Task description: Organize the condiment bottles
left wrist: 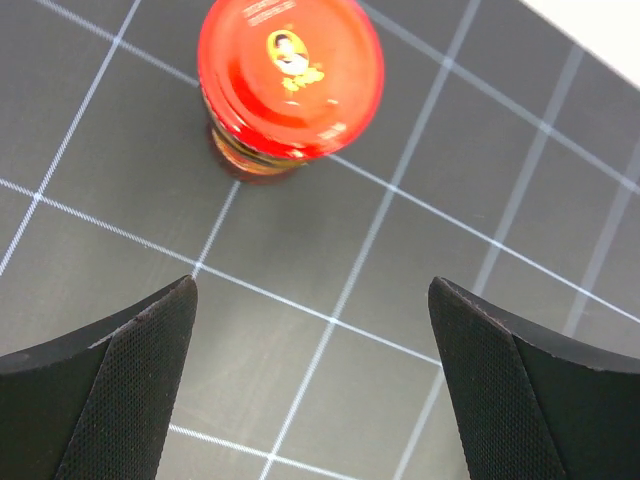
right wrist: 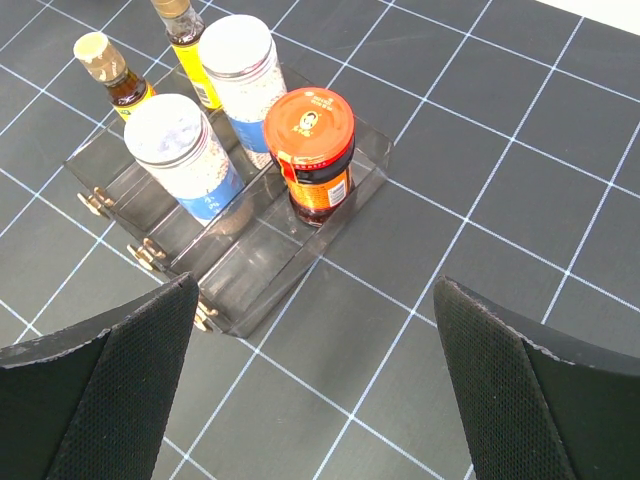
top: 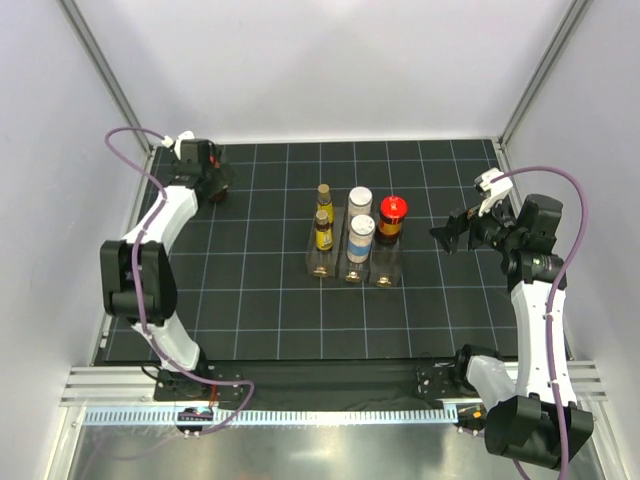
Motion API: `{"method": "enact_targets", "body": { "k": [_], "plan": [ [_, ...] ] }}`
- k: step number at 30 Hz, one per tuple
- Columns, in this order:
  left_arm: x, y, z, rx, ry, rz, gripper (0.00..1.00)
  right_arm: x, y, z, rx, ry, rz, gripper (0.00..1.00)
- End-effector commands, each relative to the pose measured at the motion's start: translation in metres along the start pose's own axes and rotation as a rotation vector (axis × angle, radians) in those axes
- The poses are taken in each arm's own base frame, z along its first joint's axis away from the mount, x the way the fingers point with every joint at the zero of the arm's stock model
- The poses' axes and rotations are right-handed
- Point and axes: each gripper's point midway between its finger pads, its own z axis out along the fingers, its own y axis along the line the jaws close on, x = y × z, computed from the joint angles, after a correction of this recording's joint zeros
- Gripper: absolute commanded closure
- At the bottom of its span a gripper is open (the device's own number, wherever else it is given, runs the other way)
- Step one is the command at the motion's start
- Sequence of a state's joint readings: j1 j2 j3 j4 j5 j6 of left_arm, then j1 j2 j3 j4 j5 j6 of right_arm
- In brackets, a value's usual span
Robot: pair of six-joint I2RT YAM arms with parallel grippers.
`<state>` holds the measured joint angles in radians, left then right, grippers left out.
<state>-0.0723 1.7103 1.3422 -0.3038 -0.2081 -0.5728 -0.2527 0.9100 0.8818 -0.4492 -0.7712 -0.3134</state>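
Waiting beside the clear rack (right wrist: 250,290), the right claw (right wrist: 315,285) stands with fingers apart, empty. The rack holds two slim brown-capped bottles (right wrist: 105,65), two white blue-labelled bottles (right wrist: 180,150) and one red-capped jar (right wrist: 312,150), with the near end of that jar's slot vacant. At the far left corner of the tabletop (left wrist: 450,150), the left claw (left wrist: 312,285), fingers spread, hangs over the second red-capped jar (left wrist: 290,75). This jar stands upright, just ahead and slightly left of the gap, not yet between the fingers.

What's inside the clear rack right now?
The rack holds two slim brown-capped bottles in one outer slot, two white blue-labelled bottles in the middle, one red-capped jar in the other. They hide the slot floors beneath them.
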Motion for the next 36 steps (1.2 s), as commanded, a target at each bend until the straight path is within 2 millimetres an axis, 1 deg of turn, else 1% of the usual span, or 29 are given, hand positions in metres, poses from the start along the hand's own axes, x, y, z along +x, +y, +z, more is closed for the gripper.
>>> {"method": "enact_targets", "body": {
  "k": [1,2,3,4,5,6,7,8,9,10,11,13,14,16,18,19,20,26,27,29,30,31,32,33,34,35,36],
  "plan": [
    [-0.013,0.000,0.013,-0.007,0.003,-0.015,0.06,-0.005,0.000,0.001,-0.012,-0.019,-0.025,0.00],
    [-0.020,-0.002,0.016,-0.006,-0.007,-0.004,0.06,-0.005,0.000,0.001,-0.011,-0.017,-0.024,0.00],
    [-0.015,0.002,0.026,-0.024,0.011,0.005,0.06,-0.004,0.000,0.001,-0.011,-0.017,-0.024,0.00],
    [-0.015,0.007,0.030,-0.050,0.020,0.008,0.06,-0.005,-0.001,0.001,-0.009,-0.019,-0.026,0.00],
    [-0.022,0.005,0.034,-0.050,0.010,0.014,0.06,-0.004,-0.001,0.001,-0.008,-0.016,-0.023,0.00],
    [-0.019,0.008,0.043,-0.066,0.024,0.017,0.07,-0.004,-0.001,0.001,-0.008,-0.016,-0.025,0.00],
    [-0.020,0.012,0.048,-0.079,0.025,0.019,0.07,-0.005,-0.001,0.001,-0.006,-0.017,-0.026,0.00],
    [-0.027,0.009,0.051,-0.075,0.011,0.018,0.07,-0.005,-0.001,0.001,-0.005,-0.017,-0.027,0.00],
    [-0.028,0.010,0.055,-0.077,0.012,0.026,0.07,-0.005,-0.002,0.001,-0.001,-0.017,-0.028,0.00],
    [-0.025,0.014,0.063,-0.098,0.018,0.035,0.07,-0.005,-0.003,0.001,0.000,-0.016,-0.026,0.00],
    [-0.033,0.012,0.065,-0.096,0.001,0.032,0.07,-0.004,-0.002,0.001,-0.002,-0.016,-0.027,0.00],
    [-0.031,0.015,0.074,-0.112,0.010,0.042,0.07,-0.003,-0.003,0.002,0.000,-0.012,-0.024,0.00],
    [-0.039,0.014,0.076,-0.116,-0.005,0.041,0.07,-0.003,-0.004,0.001,0.003,-0.012,-0.023,0.00],
    [-0.040,0.016,0.080,-0.133,0.001,0.045,0.08,-0.003,-0.004,0.002,0.006,-0.012,-0.025,0.00],
    [-0.045,0.012,0.085,-0.123,-0.007,0.050,0.08,-0.003,-0.004,0.002,0.006,-0.011,-0.024,0.00],
    [-0.044,0.013,0.088,-0.124,-0.004,0.062,0.09,-0.002,-0.005,0.002,0.009,-0.010,-0.023,0.00],
    [-0.049,0.010,0.088,-0.119,-0.013,0.064,0.09,-0.003,-0.005,0.002,0.008,-0.011,-0.025,0.00],
    [-0.047,0.017,0.098,-0.152,-0.014,0.095,0.14,-0.003,-0.006,0.001,0.016,-0.012,-0.026,0.00],
    [-0.048,0.017,0.097,-0.150,-0.013,0.098,0.19,-0.003,-0.006,0.002,0.016,-0.010,-0.026,0.00],
    [-0.048,0.017,0.098,-0.148,-0.013,0.115,0.26,-0.003,-0.006,0.001,0.016,-0.012,-0.028,0.00],
    [-0.046,0.016,0.098,-0.137,-0.007,0.120,0.35,-0.004,-0.005,0.001,0.015,-0.013,-0.029,0.00],
    [-0.048,0.014,0.096,-0.127,-0.010,0.129,0.40,-0.004,-0.006,0.001,0.016,-0.013,-0.029,0.00],
    [-0.048,0.013,0.093,-0.116,-0.013,0.134,0.55,-0.004,-0.006,0.000,0.018,-0.014,-0.031,0.00],
    [-0.048,0.012,0.091,-0.104,-0.014,0.137,0.63,-0.005,-0.005,0.000,0.017,-0.015,-0.033,0.00],
    [-0.048,0.006,0.090,-0.065,-0.017,0.136,0.70,-0.005,-0.005,0.000,0.016,-0.016,-0.034,0.00],
    [-0.056,-0.002,0.079,-0.031,-0.038,0.130,0.83,-0.005,-0.005,0.000,0.016,-0.017,-0.035,0.00],
    [-0.047,-0.004,0.076,-0.004,-0.017,0.131,0.91,-0.005,-0.004,0.000,0.016,-0.017,-0.035,0.00]
  ]
}}
